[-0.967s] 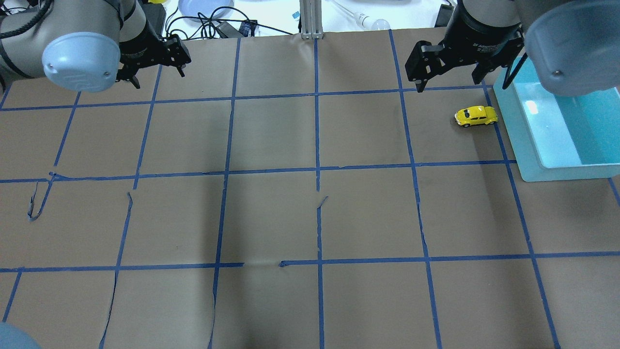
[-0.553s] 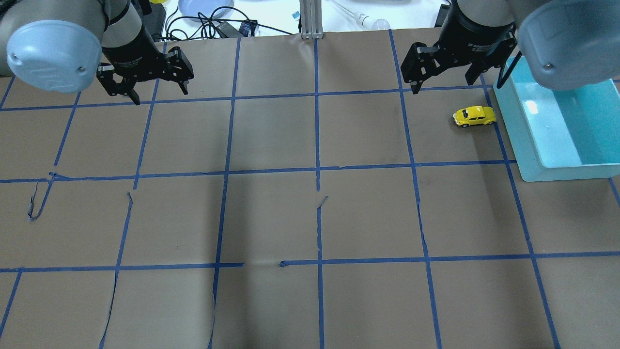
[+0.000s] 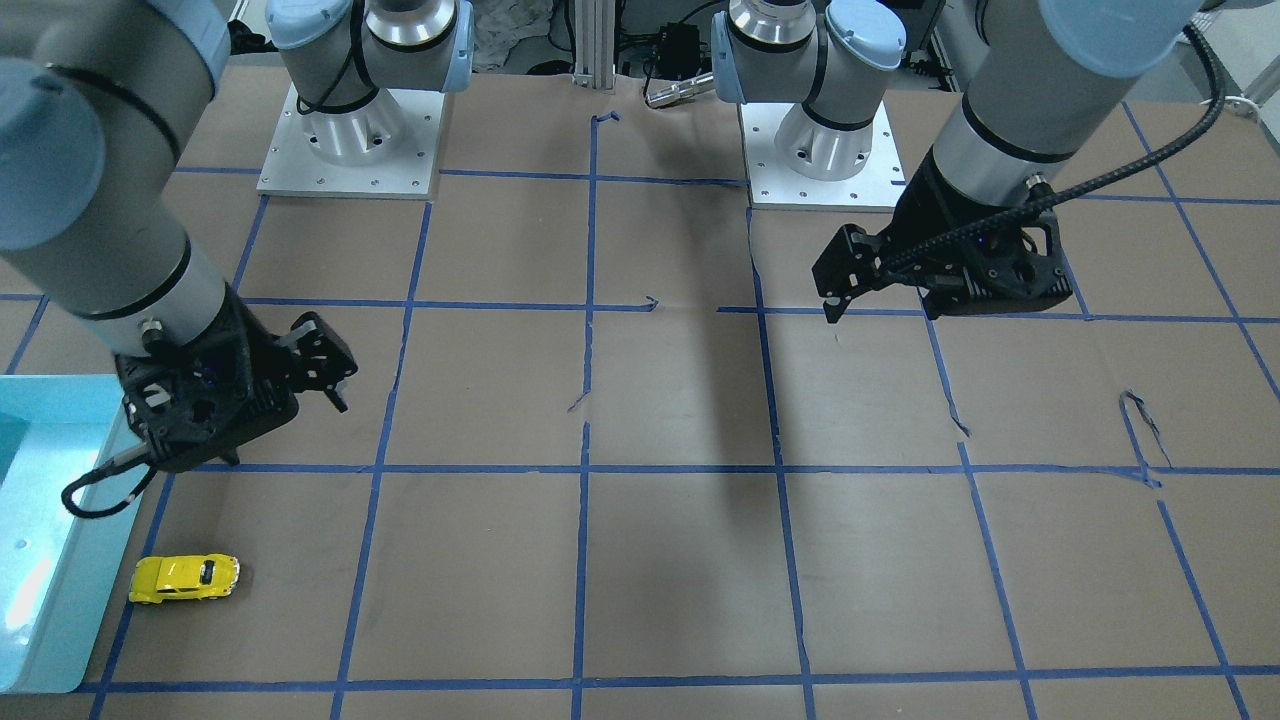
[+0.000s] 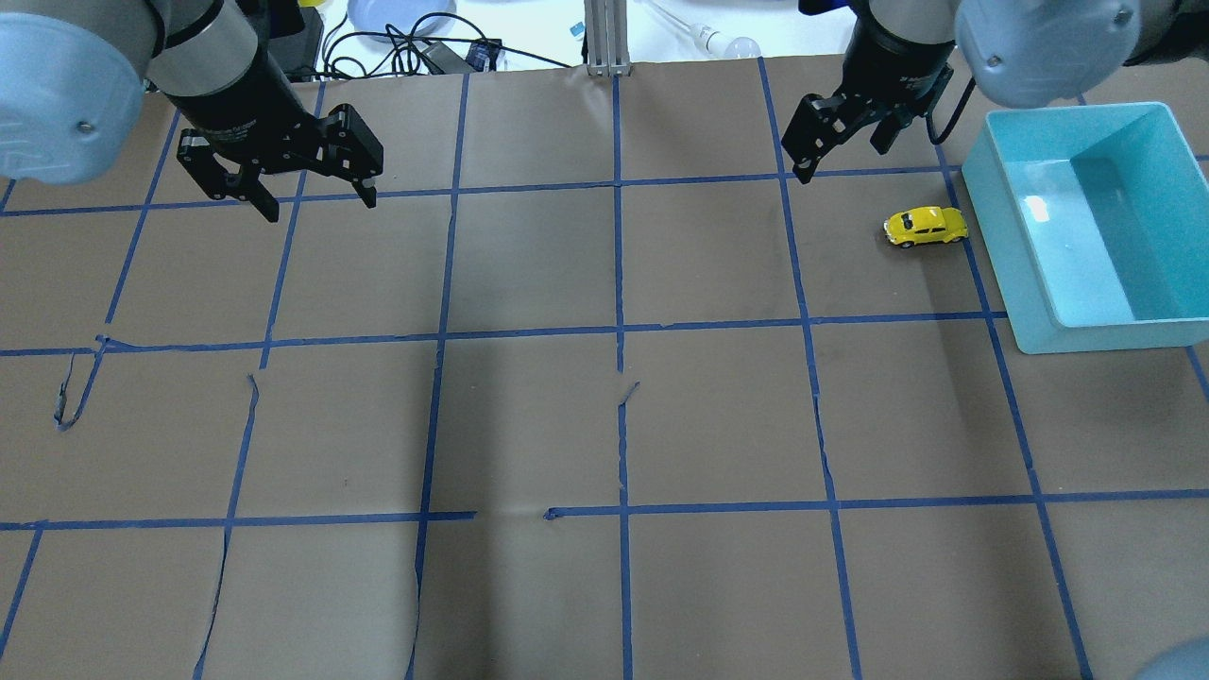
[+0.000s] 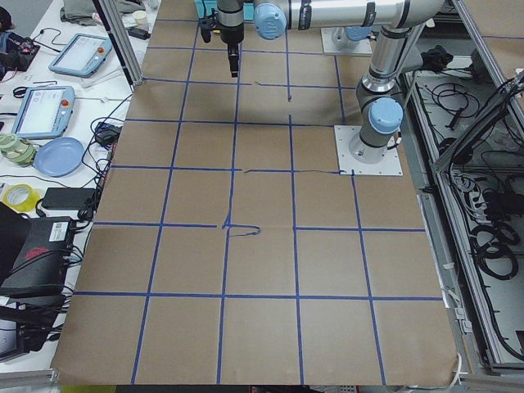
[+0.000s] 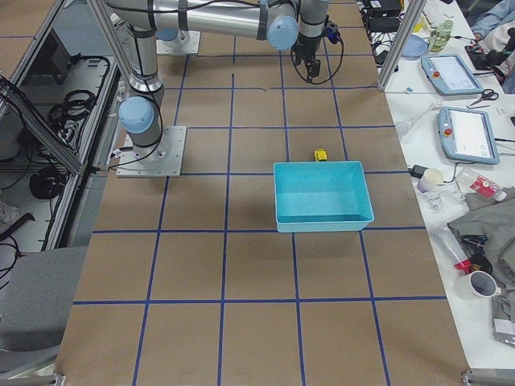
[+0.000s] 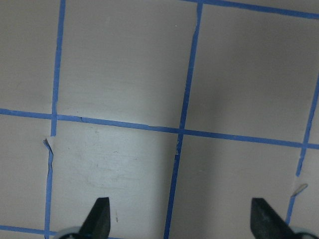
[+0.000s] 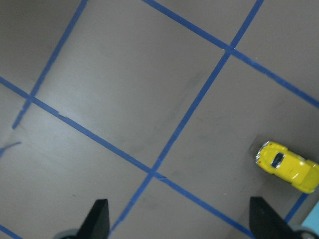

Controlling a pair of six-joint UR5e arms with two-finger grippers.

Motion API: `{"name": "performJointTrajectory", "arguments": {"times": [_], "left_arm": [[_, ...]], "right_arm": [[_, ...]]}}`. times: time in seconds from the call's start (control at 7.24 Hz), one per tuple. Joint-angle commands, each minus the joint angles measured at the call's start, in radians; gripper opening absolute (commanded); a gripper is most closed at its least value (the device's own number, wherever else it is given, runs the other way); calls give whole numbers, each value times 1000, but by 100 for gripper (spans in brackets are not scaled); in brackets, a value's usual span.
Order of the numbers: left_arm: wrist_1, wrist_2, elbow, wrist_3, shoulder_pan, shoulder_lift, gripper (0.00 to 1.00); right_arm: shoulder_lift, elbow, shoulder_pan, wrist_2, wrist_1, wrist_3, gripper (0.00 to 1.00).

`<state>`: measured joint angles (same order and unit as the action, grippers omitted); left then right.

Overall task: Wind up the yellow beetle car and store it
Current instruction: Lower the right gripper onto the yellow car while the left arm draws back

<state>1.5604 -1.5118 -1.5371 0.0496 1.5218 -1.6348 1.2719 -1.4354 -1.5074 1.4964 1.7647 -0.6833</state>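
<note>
The yellow beetle car (image 4: 926, 227) stands on its wheels on the brown paper, just left of the teal bin (image 4: 1001, 255). It also shows in the front view (image 3: 185, 579), the right side view (image 6: 319, 154) and the right wrist view (image 8: 288, 166). My right gripper (image 4: 843, 154) is open and empty, hovering behind and left of the car, apart from it; it shows in the front view (image 3: 285, 430) and its own wrist view (image 8: 182, 219). My left gripper (image 4: 319, 206) is open and empty over the far left of the table, also in the front view (image 3: 880, 312) and its own wrist view (image 7: 182, 216).
The teal bin (image 3: 40, 620) is open-topped and holds nothing I can see; it shows in the right side view (image 6: 322, 221). Blue tape lines grid the paper, torn in places. Cables, a blue plate and clutter lie beyond the far table edge.
The left gripper has moved right and toward the table's middle. The right arm has swung back off the bin and its gripper has turned. The car has not moved.
</note>
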Motion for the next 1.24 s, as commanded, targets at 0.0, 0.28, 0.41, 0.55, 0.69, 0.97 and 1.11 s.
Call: {"name": "performJointTrajectory", "arguments": {"times": [0.0, 0.28, 0.41, 0.55, 0.69, 0.97, 1.11], "left_arm": [[56, 41, -6, 21, 0, 26, 100], [56, 38, -18, 9, -3, 21, 100], [61, 15, -34, 6, -3, 27, 100], [46, -58, -49, 1, -3, 15, 100], [-12, -60, -58, -5, -5, 15, 100], [-37, -62, -57, -37, -9, 32, 100], [-37, -44, -54, -40, -8, 42, 100]], "right_arm": [[-87, 1, 103, 5, 33, -502, 100], [-143, -16, 128, 22, 108, -843, 100], [-152, -55, 131, 92, 228, -966, 100], [-163, -106, 133, 108, 319, -1081, 100], [-201, -150, 147, 105, 393, -1160, 99], [-238, -183, 187, 93, 472, -1177, 99], [-250, -185, 187, 93, 469, -1287, 99]]}}
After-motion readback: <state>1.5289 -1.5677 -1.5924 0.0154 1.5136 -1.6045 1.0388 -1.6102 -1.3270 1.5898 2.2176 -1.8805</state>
